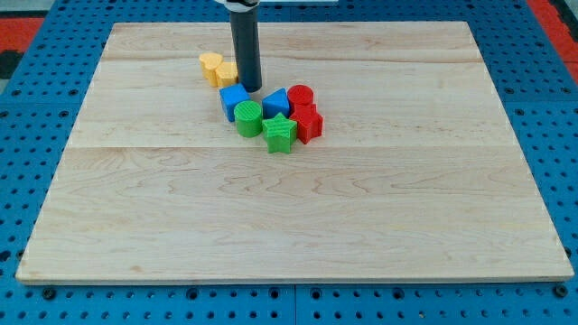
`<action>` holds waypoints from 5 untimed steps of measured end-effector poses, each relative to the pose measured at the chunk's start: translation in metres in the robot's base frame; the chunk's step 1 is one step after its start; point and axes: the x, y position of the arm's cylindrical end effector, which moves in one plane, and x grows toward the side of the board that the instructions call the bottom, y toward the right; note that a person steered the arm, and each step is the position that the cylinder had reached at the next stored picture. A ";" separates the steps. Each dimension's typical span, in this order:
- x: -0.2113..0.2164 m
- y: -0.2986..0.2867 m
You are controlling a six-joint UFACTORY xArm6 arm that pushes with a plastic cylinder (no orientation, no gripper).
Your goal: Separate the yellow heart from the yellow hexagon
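A pale wooden board [298, 208] lies on a blue perforated surface [36, 99].

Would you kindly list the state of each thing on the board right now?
my tip: beside the yellow pair, at its right
yellow blocks: two, touching, shapes unclear
blue blocks: two, in cluster
green blocks: two, in cluster
red blocks: two, in cluster

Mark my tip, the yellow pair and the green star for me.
my tip [249, 88]: camera view, rod's lower end.
yellow blocks [215, 68]: camera view, top faces, touching.
green star [280, 133]: camera view, top face.
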 end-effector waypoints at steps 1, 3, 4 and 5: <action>-0.025 0.007; -0.055 -0.038; -0.046 -0.077; -0.007 -0.100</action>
